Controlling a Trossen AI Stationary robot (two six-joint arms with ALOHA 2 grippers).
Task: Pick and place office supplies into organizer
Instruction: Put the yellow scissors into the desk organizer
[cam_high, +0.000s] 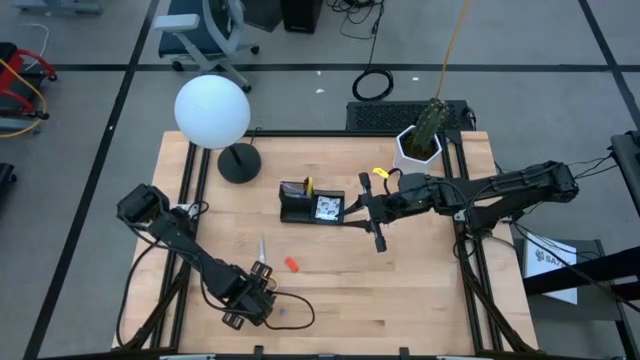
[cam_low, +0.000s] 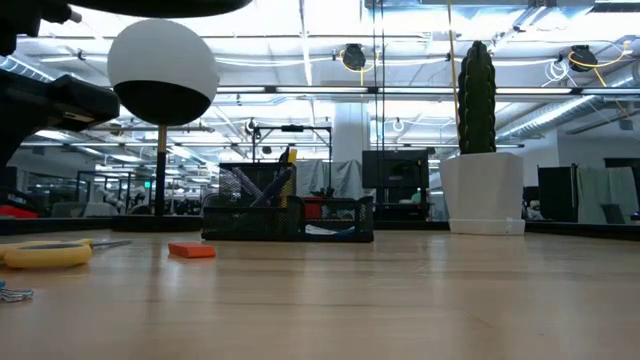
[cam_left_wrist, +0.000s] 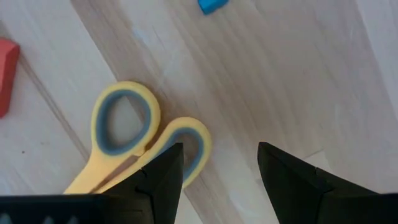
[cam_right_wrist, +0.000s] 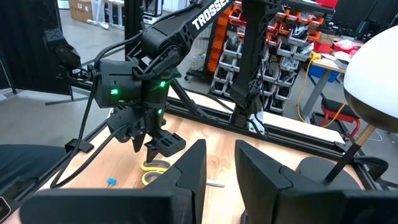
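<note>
Yellow scissors (cam_left_wrist: 134, 152) lie right under your half-open left gripper (cam_left_wrist: 221, 171); go down and pinch the handles; your right gripper (cam_high: 368, 222), empty and half open, waits by the organizer (cam_high: 311, 204).

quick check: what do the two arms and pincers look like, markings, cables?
Both arms are dark, near black, with loose black cables along the links. The left arm carries white TROSSEN lettering and green lights at its wrist. The left pincer and right pincer have blocky black fingers.
</note>
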